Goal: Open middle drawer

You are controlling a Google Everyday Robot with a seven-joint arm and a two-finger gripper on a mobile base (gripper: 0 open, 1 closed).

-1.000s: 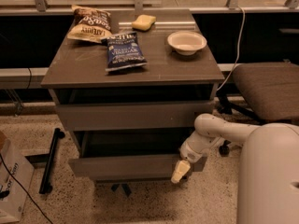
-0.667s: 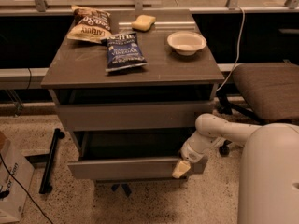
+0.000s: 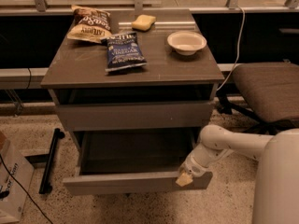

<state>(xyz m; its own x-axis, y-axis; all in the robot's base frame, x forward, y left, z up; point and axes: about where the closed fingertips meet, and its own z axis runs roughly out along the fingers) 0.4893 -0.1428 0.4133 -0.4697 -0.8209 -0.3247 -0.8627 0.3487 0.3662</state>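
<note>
The middle drawer (image 3: 131, 183) stands well out from under the front edge of the surface (image 3: 84, 69). Its shallow box is open to view and looks empty. Its flat front panel runs parallel to that front edge, so the long axis goes side to side and the travel is straight out towards the front.

The tool (image 3: 184, 179) sits at the top edge of that panel, close to its end below the front right corner of the surface. It looks to be touching the panel, or very nearly. It is opening, not clenched on the panel, but I cannot tell whether it is hooked behind it or released.

The drawer's bulk therefore lies to the far side of the tool and away towards the surface's left edge, so any further pull acts off-centre, from one end of a wide front. The panel already looks slightly skewed.

The arm (image 3: 233, 141) comes in low from the robot's white body near the surface's right edge. It runs level to a rounded joint, then bends down and forward so the wrist drops onto the panel from above and behind.

I'd judge the opening mostly done, with little travel left.

The drawer above (image 3: 135, 115) is closed. On the surface are two crisp bags (image 3: 124, 52), a sponge (image 3: 143, 21) and a bowl (image 3: 187, 42) near the right edge, about midway between front and back.
</note>
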